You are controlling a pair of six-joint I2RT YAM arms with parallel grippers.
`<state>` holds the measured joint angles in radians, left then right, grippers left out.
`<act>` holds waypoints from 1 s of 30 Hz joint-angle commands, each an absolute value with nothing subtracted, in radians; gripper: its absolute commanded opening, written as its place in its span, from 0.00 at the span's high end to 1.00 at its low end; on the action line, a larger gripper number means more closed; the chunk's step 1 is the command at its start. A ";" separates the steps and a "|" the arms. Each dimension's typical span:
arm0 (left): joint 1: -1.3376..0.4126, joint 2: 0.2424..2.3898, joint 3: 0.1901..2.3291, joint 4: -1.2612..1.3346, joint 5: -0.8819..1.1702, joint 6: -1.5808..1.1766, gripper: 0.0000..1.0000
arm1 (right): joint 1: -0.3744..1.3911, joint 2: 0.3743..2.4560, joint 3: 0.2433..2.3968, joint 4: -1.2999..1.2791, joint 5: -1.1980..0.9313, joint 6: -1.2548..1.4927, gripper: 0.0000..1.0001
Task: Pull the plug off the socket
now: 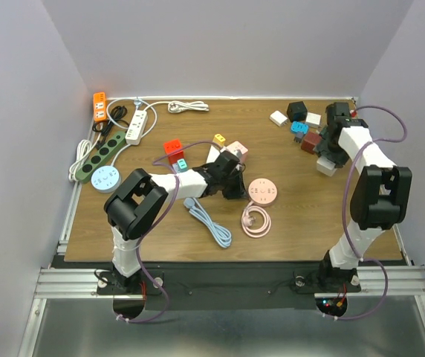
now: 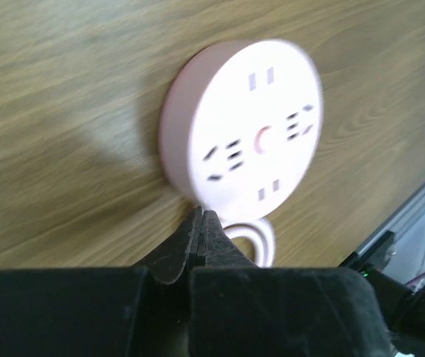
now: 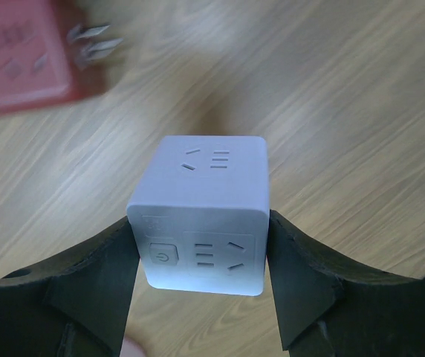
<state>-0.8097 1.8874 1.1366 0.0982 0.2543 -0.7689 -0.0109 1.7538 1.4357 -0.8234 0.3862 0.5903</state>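
- The wooden bench (image 1: 294,223) is crowded. At the far left lie an orange power strip (image 1: 99,106), a white power strip (image 1: 136,126), a dark green power strip (image 1: 97,154) and a pale blue round socket (image 1: 105,178).
- Near the middle sit a red cube adapter (image 1: 173,148), a small yellow block (image 1: 219,138) and a loose grey-blue cable (image 1: 209,219).
- At the far right, a black cube (image 1: 296,111), a blue plug block (image 1: 299,127) and white blocks (image 1: 278,117) cluster just beyond my right arm.
- My left hand (image 2: 201,223) is pressed fully together, finger against finger, holding nothing. Its tip is low over the bench, just beside the rim of the pink round socket disc (image 2: 242,123). I cannot tell whether it touches the disc.
- The disc lies flat with its slotted face up, and its coiled pink cord (image 1: 255,221) rests just nearer me.
- My right hand (image 3: 201,249) is clamped on the white cube-shaped socket block (image 3: 205,216), one finger (image 3: 97,279) flat on each side face. The cube's slotted top and its side with the power button face the wrist camera.
- The red plug adapter (image 3: 27,56) lies on the bench just beyond the white cube, apart from it. Its metal prongs are bare and it looks blurred.
- The white cube is lifted off the bench.
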 commanded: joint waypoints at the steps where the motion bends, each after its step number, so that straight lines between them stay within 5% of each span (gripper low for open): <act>1: -0.807 1.842 1.104 -0.032 0.212 -0.733 1.00 | -0.104 1.789 1.494 -0.792 0.443 0.630 1.00; 8: -0.808 1.855 1.124 -0.037 0.224 -0.732 1.00 | -0.124 1.907 1.592 -0.747 0.462 0.614 0.99; 11: -0.810 1.853 1.117 -0.038 0.226 -0.736 1.00 | -0.133 1.957 1.631 -0.747 0.439 0.607 0.90; 15: -0.810 1.836 1.112 -0.043 0.213 -0.738 1.00 | -0.135 1.960 1.680 -0.747 0.419 0.589 0.44; 23: -0.813 1.758 1.161 -0.115 0.189 -0.749 1.00 | -0.135 1.833 1.718 -0.747 0.333 0.540 0.00; 26: -0.813 1.744 1.204 -0.179 0.161 -0.733 0.99 | -0.135 1.804 1.724 -0.765 0.318 0.522 0.00; 30: -0.824 1.744 1.269 -0.271 0.170 -0.690 0.78 | -0.135 1.724 1.671 -0.781 0.289 0.545 0.00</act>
<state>-0.8104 1.7992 1.1946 -0.1829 0.1860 -0.7383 -0.1307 1.8168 1.6787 -0.7773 0.3252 0.5457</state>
